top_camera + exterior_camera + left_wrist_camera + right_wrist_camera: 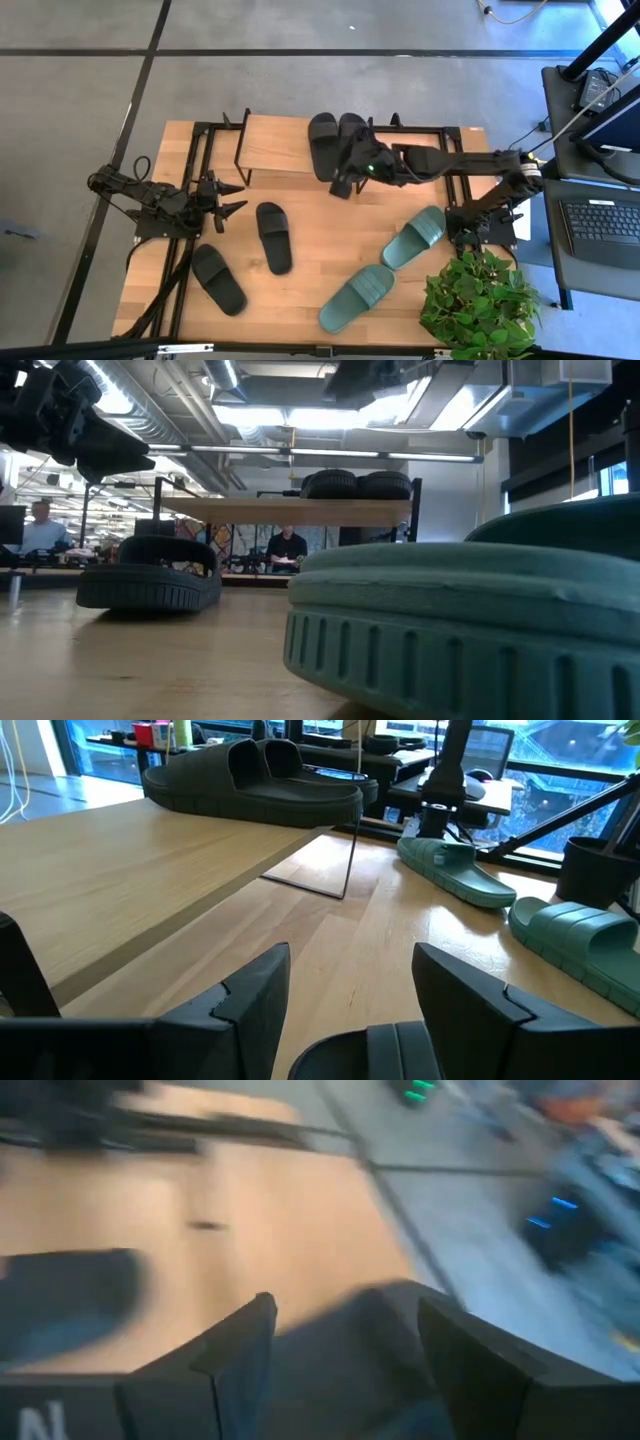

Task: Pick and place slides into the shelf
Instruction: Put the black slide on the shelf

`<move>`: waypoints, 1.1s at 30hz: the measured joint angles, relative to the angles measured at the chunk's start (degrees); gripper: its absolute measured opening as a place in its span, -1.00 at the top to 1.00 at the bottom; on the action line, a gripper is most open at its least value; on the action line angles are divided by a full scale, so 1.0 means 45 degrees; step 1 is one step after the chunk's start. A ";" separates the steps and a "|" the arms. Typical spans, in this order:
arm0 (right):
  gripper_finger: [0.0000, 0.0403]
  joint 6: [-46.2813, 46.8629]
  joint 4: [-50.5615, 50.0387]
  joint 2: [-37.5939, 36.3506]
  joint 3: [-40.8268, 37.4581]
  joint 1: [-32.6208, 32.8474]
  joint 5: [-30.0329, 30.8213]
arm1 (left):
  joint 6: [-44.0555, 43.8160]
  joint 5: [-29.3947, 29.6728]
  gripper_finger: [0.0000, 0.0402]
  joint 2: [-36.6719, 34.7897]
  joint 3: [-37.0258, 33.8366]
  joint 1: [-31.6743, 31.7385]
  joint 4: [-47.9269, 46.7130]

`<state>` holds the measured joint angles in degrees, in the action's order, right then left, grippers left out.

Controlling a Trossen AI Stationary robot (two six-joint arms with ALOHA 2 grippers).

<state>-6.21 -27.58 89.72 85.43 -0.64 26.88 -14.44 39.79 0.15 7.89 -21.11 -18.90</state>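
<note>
The shelf point(275, 140) stands at the table's far side, and two black slides point(323, 145) point(352, 128) lie side by side on its plank top. They also show in the left wrist view point(260, 780). My right gripper point(340, 185) hovers open at the shelf's near edge beside them and holds nothing; its wrist view point(345, 1305) is blurred. My left gripper point(232, 198) is open and empty at the table's left, just left of a black slide point(273, 237) lying flat. Another black slide point(218, 278) and two green slides point(415, 237) point(358, 298) lie flat on the table.
A potted plant point(480, 300) stands at the table's near right corner. The shelf's thin black legs point(352, 840) stand on the table. Desks with a laptop point(600, 225) stand to the right, off the table. People point(288, 550) sit in the room beyond.
</note>
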 joint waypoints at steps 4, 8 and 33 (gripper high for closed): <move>-0.21 0.0048 0.0064 -0.0300 0.0000 0.0724 -0.1816 | -0.0005 0.0000 -0.02 -0.0002 0.0003 -0.0003 0.0010; -0.21 0.0317 0.0081 -0.0295 0.0000 0.1321 -0.2570 | 0.0000 -0.0004 -0.02 -0.0001 0.0003 0.0001 0.0010; -0.21 -0.0148 0.3602 0.3328 -0.0019 0.1767 -0.2567 | -0.0029 -0.0058 -0.02 -0.0002 0.0003 -0.0003 0.0015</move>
<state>-6.88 -11.37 104.70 85.34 7.31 15.32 -14.57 39.53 0.14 7.90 -21.12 -18.83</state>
